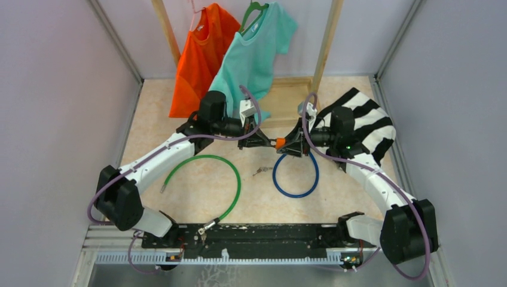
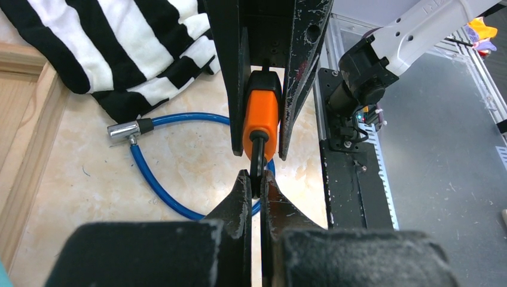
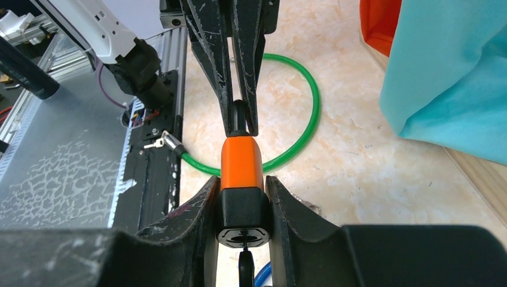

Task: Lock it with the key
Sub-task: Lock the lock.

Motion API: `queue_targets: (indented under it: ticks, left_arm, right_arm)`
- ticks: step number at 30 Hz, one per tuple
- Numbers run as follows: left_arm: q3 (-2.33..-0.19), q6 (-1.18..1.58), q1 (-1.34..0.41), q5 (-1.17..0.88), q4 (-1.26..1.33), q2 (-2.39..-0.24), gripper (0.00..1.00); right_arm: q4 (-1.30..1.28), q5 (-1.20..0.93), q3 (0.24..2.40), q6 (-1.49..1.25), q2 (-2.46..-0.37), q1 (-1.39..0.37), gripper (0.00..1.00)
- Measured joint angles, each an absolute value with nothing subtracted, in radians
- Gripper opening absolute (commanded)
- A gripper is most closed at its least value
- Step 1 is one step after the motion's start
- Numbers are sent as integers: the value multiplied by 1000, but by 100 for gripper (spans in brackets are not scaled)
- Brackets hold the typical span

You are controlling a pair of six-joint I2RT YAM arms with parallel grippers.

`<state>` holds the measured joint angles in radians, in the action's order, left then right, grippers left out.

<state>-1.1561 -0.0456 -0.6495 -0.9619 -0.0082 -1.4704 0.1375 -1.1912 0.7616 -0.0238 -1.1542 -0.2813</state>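
An orange lock body with a black end cap hangs above the table between both grippers. My right gripper is shut on the lock, its fingers pressing the black cap from both sides. A black shackle sticks out of the lock's orange end, and my left gripper is shut on it. From the right wrist the shackle shows pinched between the left fingertips. The top view has the left gripper and the right gripper tip to tip. A blue cable lies looped below them.
The blue cable's silver lock joins both its ends. A green cable loop lies at the left, small loose keys between the loops. A striped cloth sits at the right; orange and teal shirts hang behind.
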Motion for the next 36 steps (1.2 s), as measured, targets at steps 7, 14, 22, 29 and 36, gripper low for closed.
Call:
queue_targets:
  ticks: [7, 14, 22, 29, 36]
  left_arm:
    - [-1147, -45, -651, -962, -7, -1470, 0]
    - [-1143, -35, -653, -962, 1, -1470, 0]
    - [-1142, -22, -653, -962, 17, -1470, 0]
    - [-1141, -19, -653, -962, 25, -1470, 0]
    - [-1099, 15, -653, -962, 90, -1470, 0]
  right_arm:
    - [105, -1185, 762, -3, -1154, -286, 0]
    - [99, -1184, 762, 4, -1153, -287, 0]
    - [97, -1181, 762, 4, -1152, -288, 0]
    - [96, -1178, 762, 4, -1152, -290, 0]
    - [90, -1169, 762, -20, -1152, -290, 0]
